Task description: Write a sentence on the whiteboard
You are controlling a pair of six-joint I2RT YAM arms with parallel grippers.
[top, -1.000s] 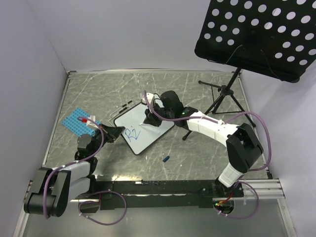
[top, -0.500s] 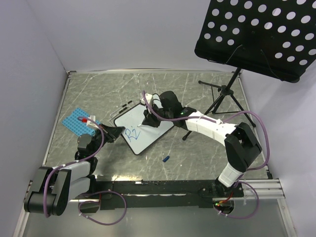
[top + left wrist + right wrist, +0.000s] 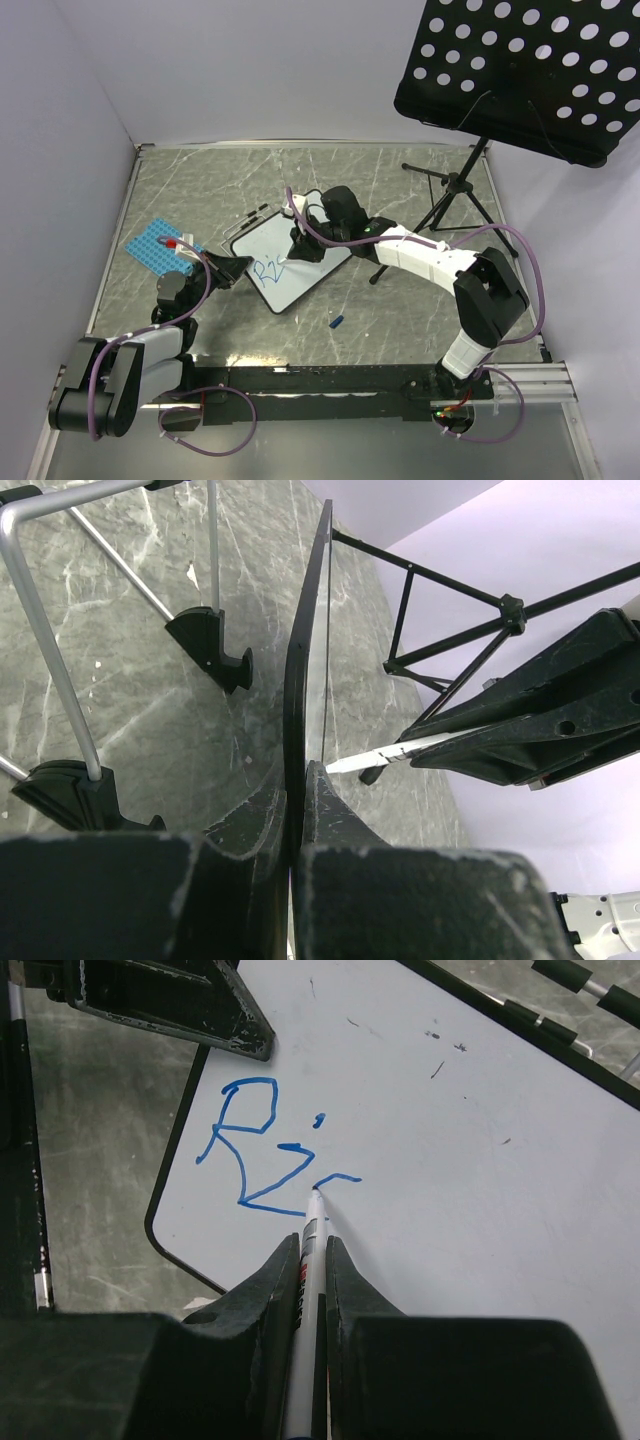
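Observation:
The whiteboard [image 3: 272, 240] lies tilted in the middle of the table, with its black frame seen edge-on in the left wrist view [image 3: 305, 650]. The sentence [image 3: 268, 270] is blue strokes reading about "Ri" plus a fresh curved stroke [image 3: 255, 1145]. My left gripper [image 3: 243, 266] is shut on the board's left edge [image 3: 295, 790]. My right gripper [image 3: 300, 246] is shut on a white marker [image 3: 312, 1235], whose tip touches the board at the end of the last stroke. The marker also shows in the left wrist view [image 3: 400, 752].
A blue studded plate [image 3: 158, 247] lies left of the board. A black perforated music-stand tray [image 3: 530, 70] on a tripod [image 3: 455, 195] stands at the back right. A blue cap [image 3: 337, 322] lies in front of the board. A wire stand [image 3: 60, 680] is behind it.
My right gripper has shifted slightly left over the board with the marker, and the blue writing has gained a stroke. The left gripper has not moved.

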